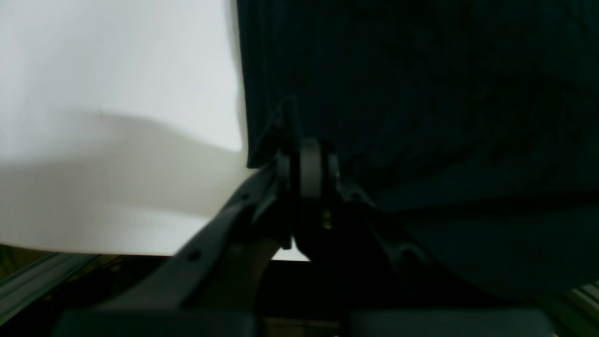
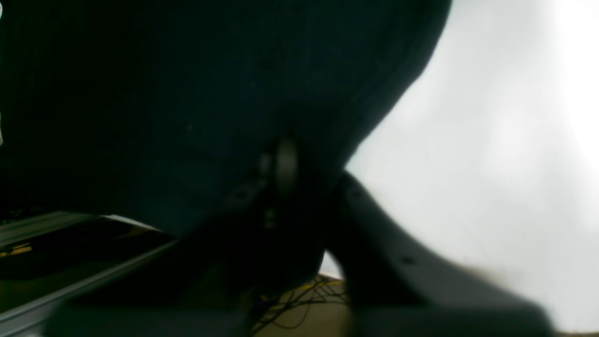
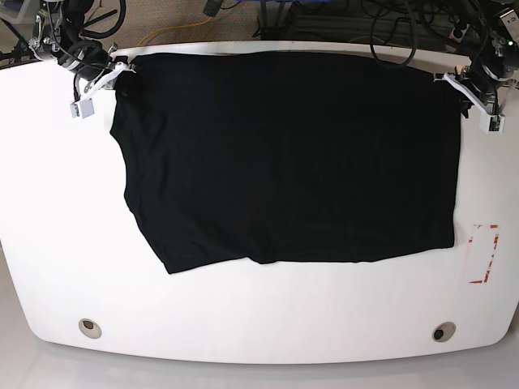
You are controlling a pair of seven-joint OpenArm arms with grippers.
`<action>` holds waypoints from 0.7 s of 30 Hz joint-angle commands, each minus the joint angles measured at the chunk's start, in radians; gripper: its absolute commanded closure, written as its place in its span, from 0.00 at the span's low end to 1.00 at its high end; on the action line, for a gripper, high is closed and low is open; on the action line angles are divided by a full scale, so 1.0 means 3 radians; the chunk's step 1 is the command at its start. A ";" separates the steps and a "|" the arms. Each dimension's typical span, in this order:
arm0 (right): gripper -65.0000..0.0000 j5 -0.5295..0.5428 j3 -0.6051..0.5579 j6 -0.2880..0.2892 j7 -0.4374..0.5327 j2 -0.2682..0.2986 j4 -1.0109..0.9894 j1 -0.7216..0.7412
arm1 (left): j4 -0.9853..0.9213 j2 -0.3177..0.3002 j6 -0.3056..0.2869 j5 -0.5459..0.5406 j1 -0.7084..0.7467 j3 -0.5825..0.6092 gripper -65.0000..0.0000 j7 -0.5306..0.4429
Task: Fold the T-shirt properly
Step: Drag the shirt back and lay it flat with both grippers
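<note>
Black cloth is spread flat over most of the white desk (image 3: pixel 65 243): the T-shirt (image 3: pixel 284 154) is laid out wide, its far edge along the desk's back rim and its near edge uneven, lower toward the camera-left side. The left hand (image 1: pixel 309 154) is seen at the shirt's far corner on the base view's right, its jaws pressed together on a pinch of the fabric edge. The right hand (image 2: pixel 285 164) is placed at the opposite far corner, against the cloth; whether that corner is gripped cannot be told from the dark, blurred wrist view. A red-outlined rectangle (image 3: pixel 484 253) is marked on the desk beside the shirt.
</note>
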 commanded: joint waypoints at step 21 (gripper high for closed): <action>0.47 0.0072 0.0400 0.0043 -0.0260 -0.0372 0.0028 -0.0262 | 0.0060 -0.0064 -0.0002 -0.0007 -0.0008 -0.0003 1.00 -0.0051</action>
